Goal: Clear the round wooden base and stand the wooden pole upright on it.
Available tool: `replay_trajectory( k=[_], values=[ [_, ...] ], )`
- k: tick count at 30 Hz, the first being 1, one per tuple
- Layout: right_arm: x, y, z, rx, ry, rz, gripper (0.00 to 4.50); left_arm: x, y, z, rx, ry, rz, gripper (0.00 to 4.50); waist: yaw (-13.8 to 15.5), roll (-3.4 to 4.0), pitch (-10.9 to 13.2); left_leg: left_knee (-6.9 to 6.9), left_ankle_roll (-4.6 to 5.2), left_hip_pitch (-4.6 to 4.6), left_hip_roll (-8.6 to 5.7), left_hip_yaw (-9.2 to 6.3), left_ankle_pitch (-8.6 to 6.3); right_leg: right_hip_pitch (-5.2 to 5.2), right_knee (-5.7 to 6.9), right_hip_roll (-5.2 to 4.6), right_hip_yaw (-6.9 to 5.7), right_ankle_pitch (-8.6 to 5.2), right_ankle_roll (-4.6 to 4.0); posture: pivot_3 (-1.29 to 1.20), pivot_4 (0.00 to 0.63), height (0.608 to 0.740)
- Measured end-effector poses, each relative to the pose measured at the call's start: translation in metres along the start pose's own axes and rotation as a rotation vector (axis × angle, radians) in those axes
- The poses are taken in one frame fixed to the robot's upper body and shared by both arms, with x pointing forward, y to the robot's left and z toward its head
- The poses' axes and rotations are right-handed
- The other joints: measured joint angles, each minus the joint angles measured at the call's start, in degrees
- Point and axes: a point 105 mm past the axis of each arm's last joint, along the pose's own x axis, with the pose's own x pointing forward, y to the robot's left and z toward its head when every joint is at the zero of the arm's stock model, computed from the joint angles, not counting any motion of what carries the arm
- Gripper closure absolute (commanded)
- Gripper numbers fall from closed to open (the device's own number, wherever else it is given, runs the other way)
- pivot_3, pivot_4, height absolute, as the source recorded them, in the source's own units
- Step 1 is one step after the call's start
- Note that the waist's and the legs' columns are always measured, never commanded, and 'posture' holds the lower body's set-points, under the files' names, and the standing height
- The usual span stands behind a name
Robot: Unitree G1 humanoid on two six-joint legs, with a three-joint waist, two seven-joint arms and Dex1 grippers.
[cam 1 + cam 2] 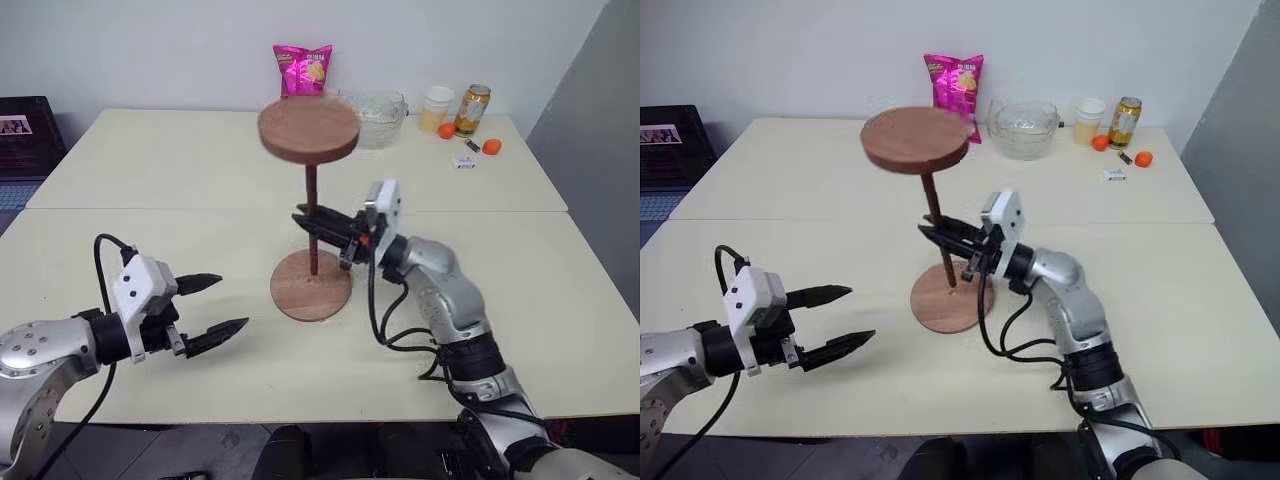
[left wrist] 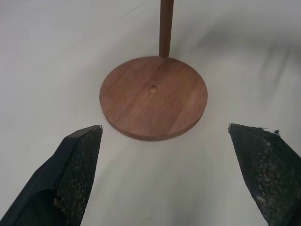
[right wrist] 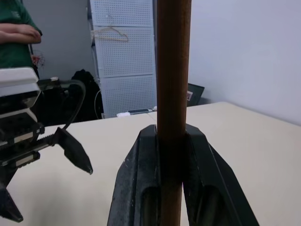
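the right gripper (image 1: pixel 312 226) is pinched on the wooden pole (image 1: pixel 311 215), held upright, disc uppermost, over the bare round wooden base (image 1: pixel 311 285) near the table's (image 1: pixel 560 300) middle. the left gripper (image 1: pixel 218 305) is spread, empty, just beside. seating is in hand; the pole's tip must be lowered into the centre hole.

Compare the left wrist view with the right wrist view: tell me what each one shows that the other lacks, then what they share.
Left wrist view: the round wooden base lying flat on the table, its small centre hole bare, with the pole's lower end above its far edge, short of the hole.

Right wrist view: the right gripper shut on the wooden pole, plus a person's folded arm and a white perforated cabinet behind.

Both: the pole, the cream tabletop and the open left gripper.
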Motion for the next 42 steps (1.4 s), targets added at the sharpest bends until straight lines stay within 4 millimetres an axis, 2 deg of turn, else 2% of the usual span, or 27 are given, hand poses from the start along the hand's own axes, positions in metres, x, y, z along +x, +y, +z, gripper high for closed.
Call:
replay_trajectory(
  k=[4,9,26,34,42],
  values=[
    [0.007,0.005,-0.010,-0.011,-0.002,0.020,4.24,0.005,0.002,0.002,0.015,0.028,-0.025,0.00,-0.08,-0.01,0.00,0.00,0.00,0.00,0.00,0.00,0.00,0.01,-0.01,0.00,0.00,0.00,0.00,0.00,0.150,0.740],
    [0.009,0.002,-0.015,-0.019,-0.006,0.017,4.24,0.007,0.002,0.006,0.013,0.015,-0.036,0.00,-0.50,-0.01,0.00,-0.01,0.00,0.00,0.00,-0.01,0.00,0.00,0.00,0.00,0.00,0.00,0.00,0.00,0.150,0.740],
    [0.007,0.003,-0.007,-0.034,-0.004,0.054,4.24,0.008,-0.001,0.004,0.011,0.020,-0.048,0.00,-0.71,0.00,0.00,-0.02,0.00,0.00,0.01,-0.03,0.00,0.00,0.00,0.00,0.00,0.00,0.00,0.00,0.150,0.740],
    [0.010,0.007,-0.008,-0.037,-0.004,0.069,4.24,0.013,0.000,0.009,0.038,0.003,-0.071,0.00,-0.73,0.00,0.00,-0.02,0.00,0.00,0.00,-0.03,0.00,0.00,0.00,0.00,0.00,0.00,0.00,0.00,0.150,0.740],
    [0.011,0.007,-0.010,-0.038,-0.009,0.065,4.24,0.019,0.000,0.004,0.036,0.012,-0.092,0.00,-0.75,0.00,0.00,-0.02,0.00,0.00,0.01,-0.03,0.00,0.00,0.00,0.00,-0.01,0.00,0.00,0.00,0.150,0.740]
  ],
)
